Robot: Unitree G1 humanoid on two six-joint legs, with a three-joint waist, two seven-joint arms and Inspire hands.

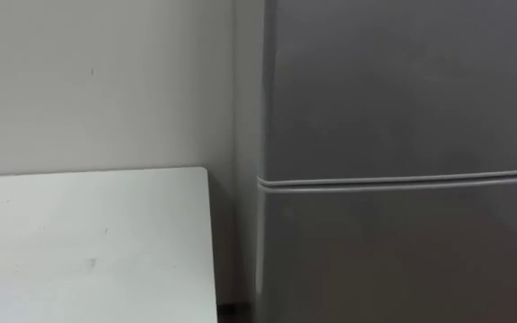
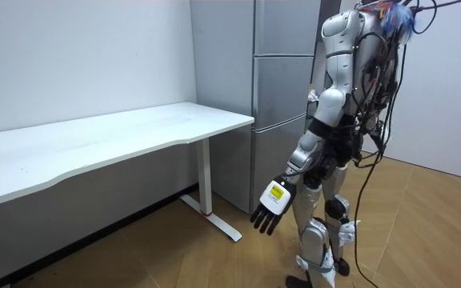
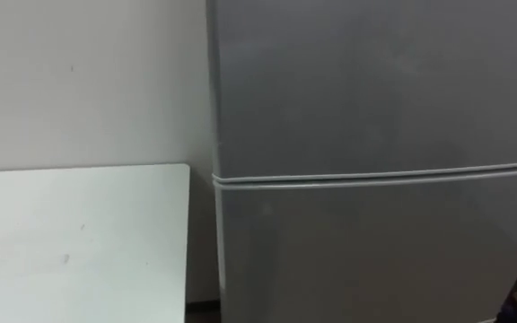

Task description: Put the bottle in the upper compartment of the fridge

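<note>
i stand upright on the wooden floor (image 2: 422, 240), close to the grey fridge (image 1: 402, 99) and facing it, with the white table (image 1: 88, 242) on my left. looking ahead, the fridge takes up the right and middle of what i see. a pale seam (image 1: 402, 180) runs across it from side to side. above the seam is the upper door (image 1: 402, 81) and below it the lower door (image 1: 393, 260). both doors lie flat and closed.

the table's far right corner sits just beside the fridge's left side, with a narrow dark gap between them. behind the table rises a plain light wall (image 1: 97, 81), which meets the fridge's left edge.

in the room view the table runs as a long white top from the fridge toward the room view's left. it stands on a white leg (image 2: 206, 180) with a flat foot on the floor.

my left hand (image 2: 272, 210) hangs low beside my thigh, at the end of an arm held a little away from my body, on the side nearer the table. its back is turned toward the room camera. its fingers (image 2: 261, 224) point down at the floor, straight and slightly spread, and they pinch nothing and touch nothing. it is well apart from both the fridge doors and the table.

where the bottle is i cannot tell.
</note>
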